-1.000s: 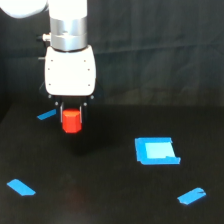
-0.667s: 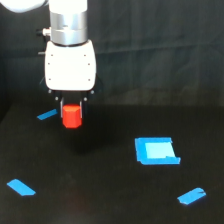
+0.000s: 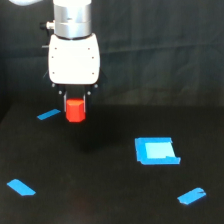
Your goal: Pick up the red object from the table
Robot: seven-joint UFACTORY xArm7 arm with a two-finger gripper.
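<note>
While the gripper (image 3: 75,107) is clamping the red object (image 3: 75,110), apparently clear of the table (image 3: 100,200), the lift is proceeding, requiring only steady grip.

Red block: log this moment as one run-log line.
pincer: shut on red block | block: clear of table, hanging above it | blue square: untouched, toward exterior view's right

Blue square (image 3: 156,150) right of centre in exterior view, paler patch inside. Three blue tape strips well apart: one (image 3: 48,115) at left, far side; one (image 3: 21,187) near lower left; one (image 3: 191,196) lower right, near square. Dark backdrop (image 3: 165,45) behind.
</note>
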